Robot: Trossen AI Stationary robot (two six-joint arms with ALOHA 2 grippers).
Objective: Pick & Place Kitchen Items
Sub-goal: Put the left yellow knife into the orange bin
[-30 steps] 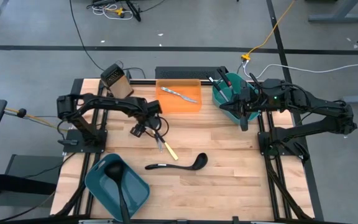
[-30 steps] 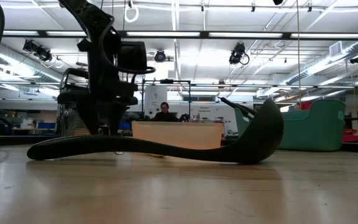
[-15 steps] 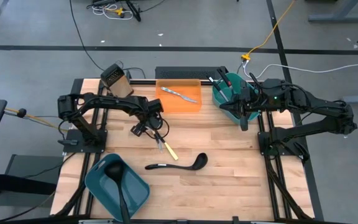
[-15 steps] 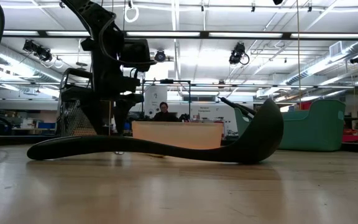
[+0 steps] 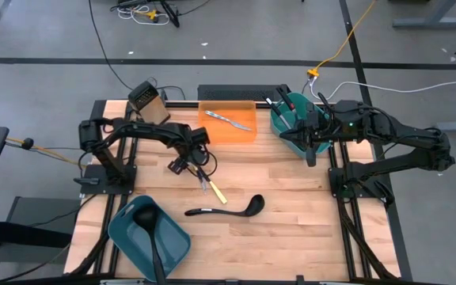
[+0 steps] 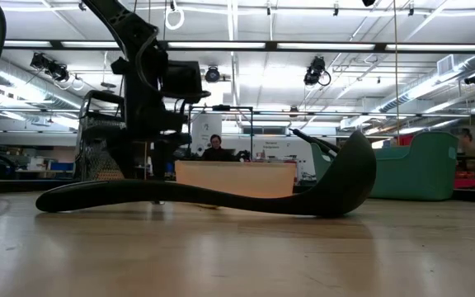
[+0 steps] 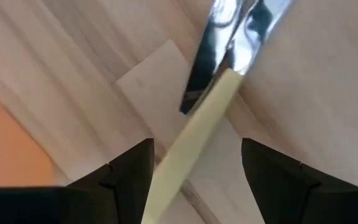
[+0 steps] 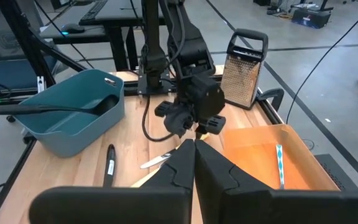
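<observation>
Left pincer (image 5: 199,169) is held open astride the yellow-handled utensil (image 7: 191,143), ungripped. One ladle (image 5: 153,241) is binned; another ladle (image 5: 226,210) is left on the table (image 5: 291,206).

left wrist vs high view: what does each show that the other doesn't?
Only the left wrist view: close up, the left tool is open, straddling the yellow-handled utensil lying on the wood, fingers not closed on it.

Only the high view: the black ladle mid-table, another ladle in the near teal bin, silver cutlery in the orange tray, the grater, and the right tool waiting by the far teal bin.

Both: the yellow-handled utensil and a patch of the orange tray.
</observation>
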